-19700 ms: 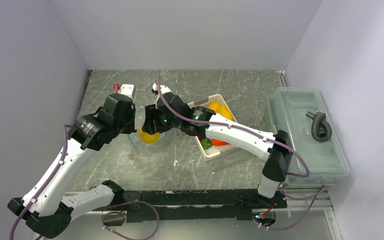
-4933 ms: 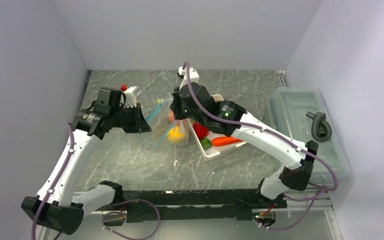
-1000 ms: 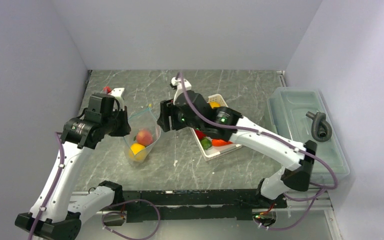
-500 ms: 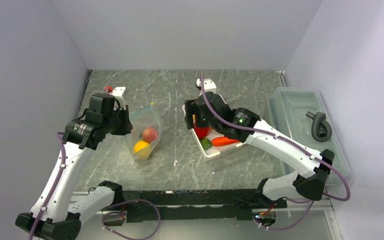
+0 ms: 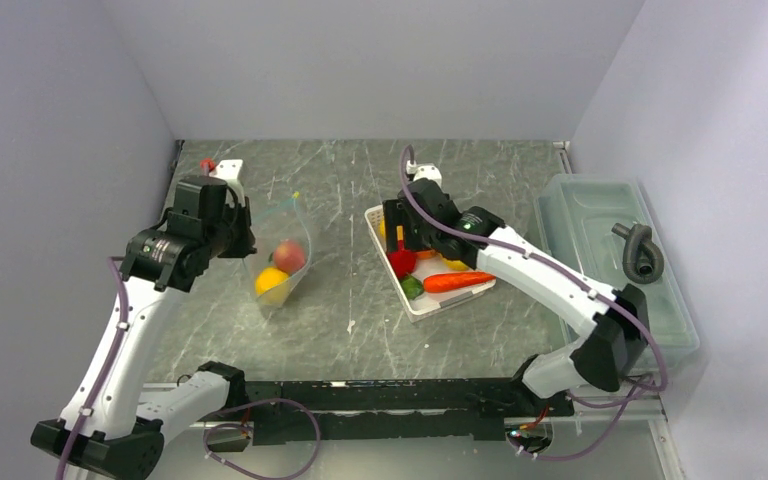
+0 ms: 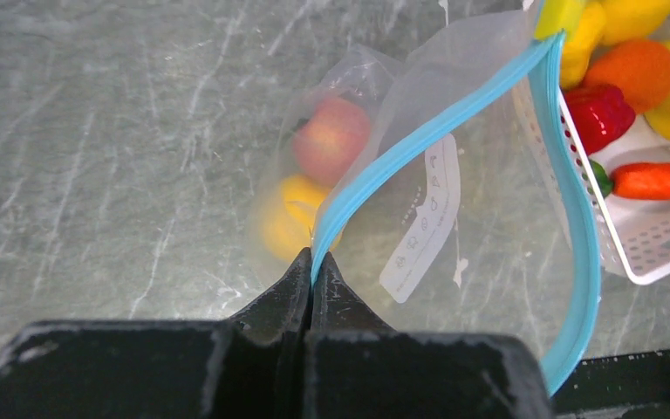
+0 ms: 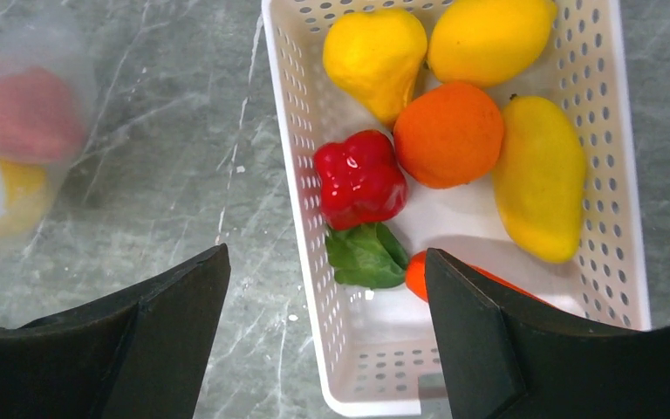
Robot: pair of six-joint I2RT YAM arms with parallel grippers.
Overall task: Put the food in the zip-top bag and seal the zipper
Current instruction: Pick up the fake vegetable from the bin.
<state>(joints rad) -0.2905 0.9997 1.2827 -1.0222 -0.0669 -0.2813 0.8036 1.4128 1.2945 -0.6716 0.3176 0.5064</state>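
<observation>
Starting with the clear, crinkly plastic zip-top bag [image 5: 282,262], we locate it left of centre, hanging from the left gripper above the grey marbled table [image 5: 360,325], its mouth agape toward the right arm. Two pieces sit inside: a pinkish-red round fruit [image 6: 331,140] and a yellow fruit [image 6: 297,214] below it. The left gripper [image 6: 312,262] is clenched on one lip of the thin teal-blue zipper [image 6: 454,118]; the other lip bows away freely.

We judge the film light, limp and slippery. It will sag wherever unsupported, so the stiffer zipper strip is the proper hold, and sealing would call for a second pinch near its far end.

The remaining food lies in the white perforated plastic basket [image 7: 290,157], near the bag: a glossy red pepper [image 7: 359,179], a round orange [image 7: 447,133], three yellow pieces, a small green piece [image 7: 365,256] and an orange-red carrot [image 5: 458,282]. These look hard, smooth and light; we would grip each across its middle. The right gripper [image 7: 324,255] hovers above the basket, jaws spread wide and empty.
</observation>
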